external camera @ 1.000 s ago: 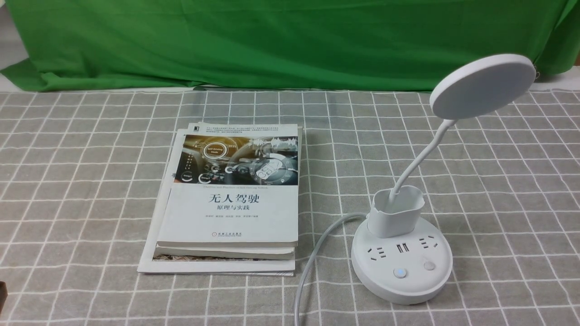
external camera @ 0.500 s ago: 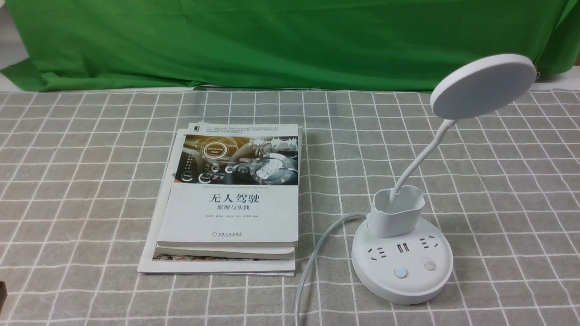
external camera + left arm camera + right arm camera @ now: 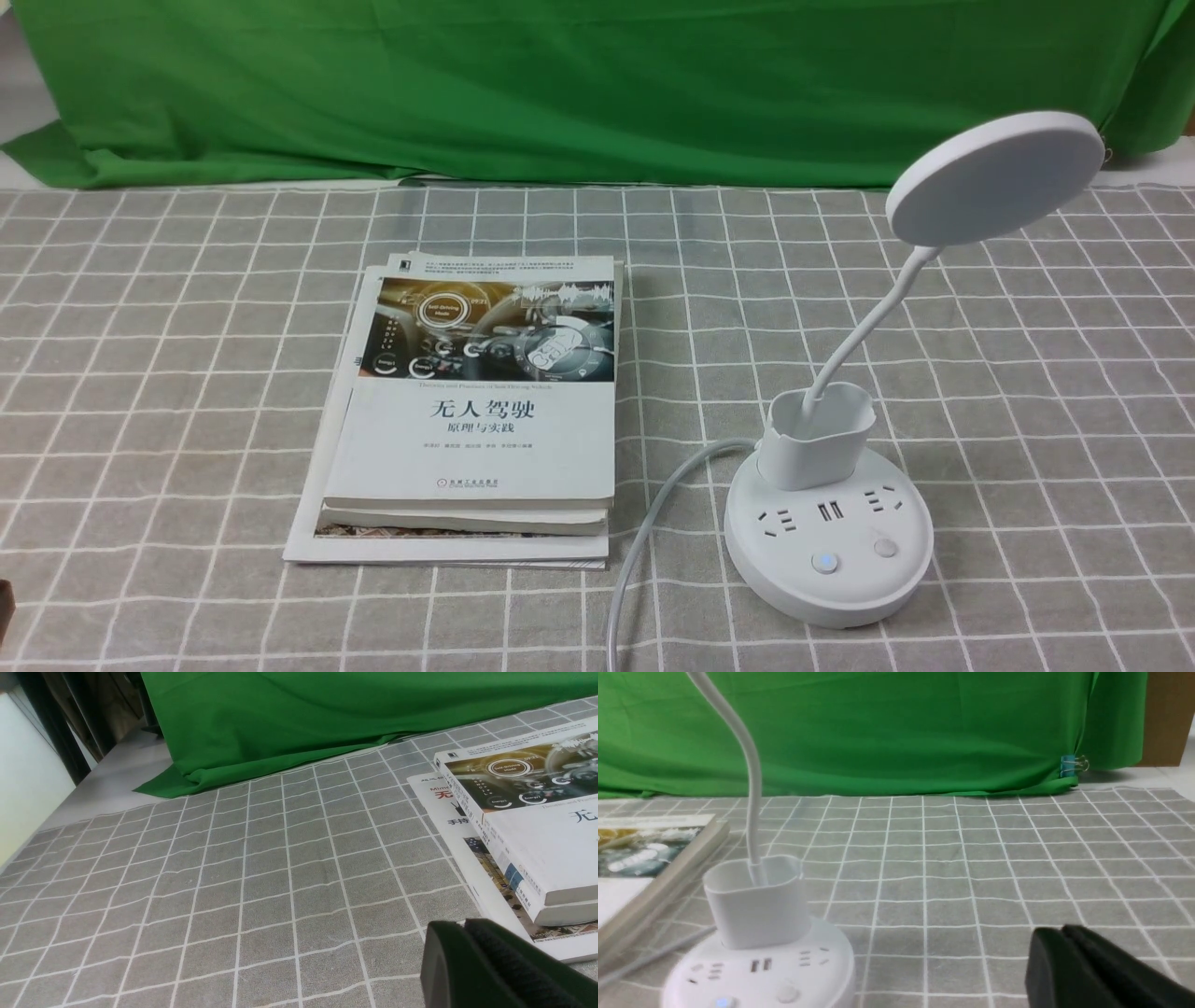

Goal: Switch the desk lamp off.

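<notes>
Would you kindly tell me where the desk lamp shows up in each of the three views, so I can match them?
Front view: the desk lamp stands at lower right, its disc head at upper right.
Left wrist view: not in it; only the book stack shows.
Right wrist view: the lamp's base and cup fill the lower left, the neck rising out of frame.
Shared landmark: the book stack, lying on the lamp's left.

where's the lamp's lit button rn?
Front view: the lit button sits on the near left of the lamp base, on the robot's right, beside the unlit button and right of the books.
</notes>
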